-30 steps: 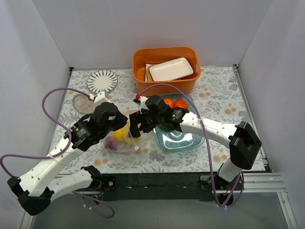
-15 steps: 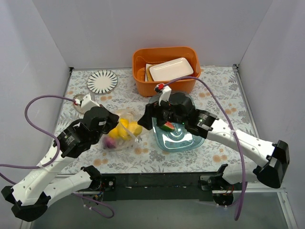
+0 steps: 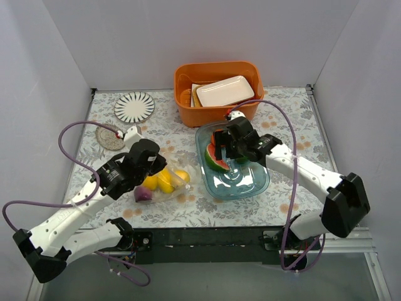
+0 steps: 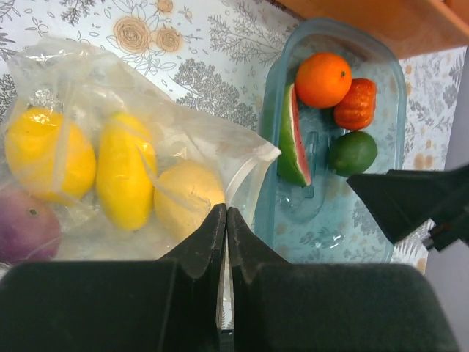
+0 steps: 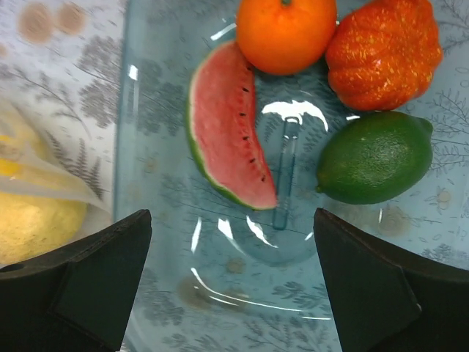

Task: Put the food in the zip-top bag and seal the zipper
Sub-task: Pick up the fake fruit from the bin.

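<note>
Over the tray (image 5: 242,286), spread right jaws must next drop onto the watermelon slice (image 5: 227,139) while left jaws pinch the zip-top bag (image 4: 183,139).

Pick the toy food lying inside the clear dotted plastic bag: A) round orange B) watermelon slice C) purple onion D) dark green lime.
C: the purple onion sits in the clear plastic bag beside yellow fruits; the other three lie in the blue-tinted plastic tray.
</note>
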`<state>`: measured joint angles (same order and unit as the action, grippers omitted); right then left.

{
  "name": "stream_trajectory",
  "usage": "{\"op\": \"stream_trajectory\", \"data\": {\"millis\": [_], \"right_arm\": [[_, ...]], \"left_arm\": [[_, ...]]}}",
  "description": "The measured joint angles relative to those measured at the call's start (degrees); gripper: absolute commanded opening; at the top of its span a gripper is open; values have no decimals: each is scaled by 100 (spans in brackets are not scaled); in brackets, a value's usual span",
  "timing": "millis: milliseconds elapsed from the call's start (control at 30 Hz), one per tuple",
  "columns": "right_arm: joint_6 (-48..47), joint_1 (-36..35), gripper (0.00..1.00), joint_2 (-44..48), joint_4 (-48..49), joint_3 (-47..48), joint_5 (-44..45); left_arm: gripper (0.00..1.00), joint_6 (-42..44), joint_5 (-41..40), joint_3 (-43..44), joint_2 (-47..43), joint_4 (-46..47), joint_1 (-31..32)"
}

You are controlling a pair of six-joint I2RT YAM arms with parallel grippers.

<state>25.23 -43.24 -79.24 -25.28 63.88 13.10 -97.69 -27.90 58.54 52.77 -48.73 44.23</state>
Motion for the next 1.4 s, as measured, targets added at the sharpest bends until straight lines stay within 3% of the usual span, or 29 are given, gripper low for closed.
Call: {"op": "stream_trajectory", "data": {"millis": [267, 533, 1000, 1267, 1400], "right_arm": [[-507, 529, 98, -798, -249, 72, 55], [260, 767, 98, -1305, -601, 428, 898], [1360, 970, 98, -1578, -723, 455, 1121], [1281, 1106, 85, -1766, -542, 363, 1047], [1163, 1126, 73, -1893, -428, 256, 964]], "left_arm": [[0, 173, 96, -55, -455, 122, 2], [0, 120, 254, -184, -487, 293, 2], [0, 146, 350, -181, -328, 420, 2], [0, 144, 352, -181, -339, 417, 2], [0, 142, 352, -181, -350, 417, 2]]}}
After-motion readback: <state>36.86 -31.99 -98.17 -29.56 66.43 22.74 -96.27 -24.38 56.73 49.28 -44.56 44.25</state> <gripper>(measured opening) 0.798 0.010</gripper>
